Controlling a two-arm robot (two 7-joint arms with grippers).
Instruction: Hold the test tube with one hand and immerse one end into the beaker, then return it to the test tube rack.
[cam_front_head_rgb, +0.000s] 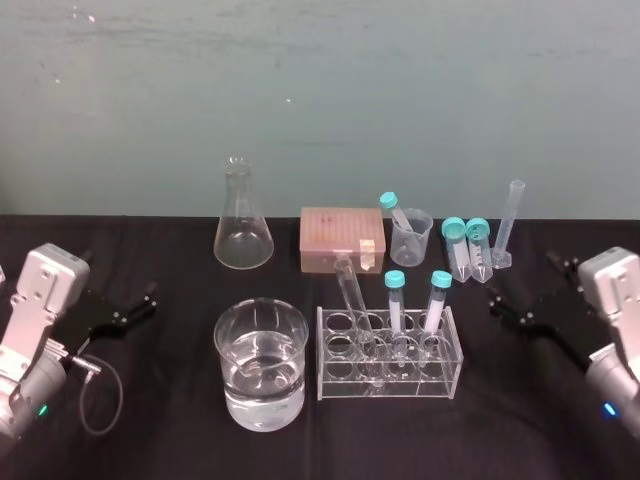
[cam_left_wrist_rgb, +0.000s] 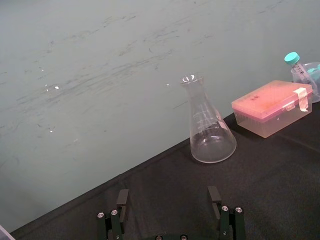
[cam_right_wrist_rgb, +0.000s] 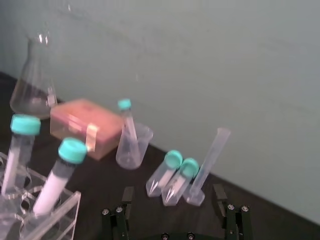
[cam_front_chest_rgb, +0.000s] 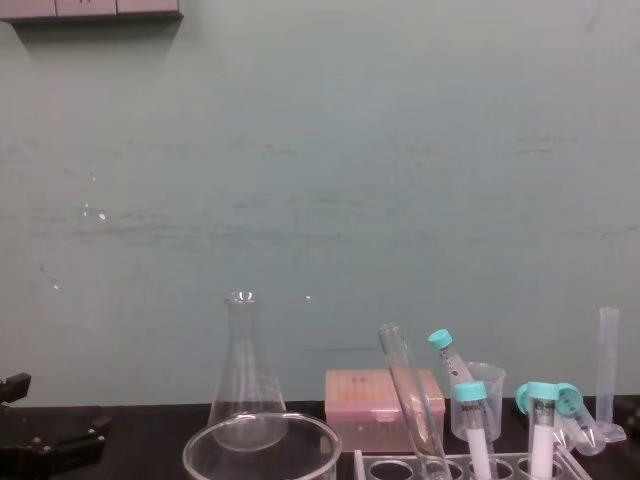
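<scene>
Spotter: What's the room giving you?

Operator: I've got a black-clothed table (cam_front_head_rgb: 170, 440) against a scuffed teal wall (cam_front_head_rgb: 320, 80). Glassware runs across the middle, with a flask (cam_front_head_rgb: 243, 225) and a pink box (cam_front_head_rgb: 341, 238) at the back.

Spotter: And the test tube?

Operator: I see the test tube (cam_front_head_rgb: 354, 305) standing in the test tube rack (cam_front_head_rgb: 345, 385), in a left-hand hole, tilted with its open rim leaning left. Two teal-capped tubes (cam_front_head_rgb: 437, 300) share the rack to its right. The beaker (cam_front_head_rgb: 261, 362), partly filled with clear liquid, sits just left of the rack.

Spotter: Grippers?

Operator: My left gripper (cam_front_head_rgb: 148, 300) is out at the table's left side, fingers spread, holding nothing. My right gripper (cam_front_head_rgb: 498, 302) is at the far right, near the graduated cylinder (cam_front_head_rgb: 508, 225) — fingers spread too, both well apart from the rack.
</scene>
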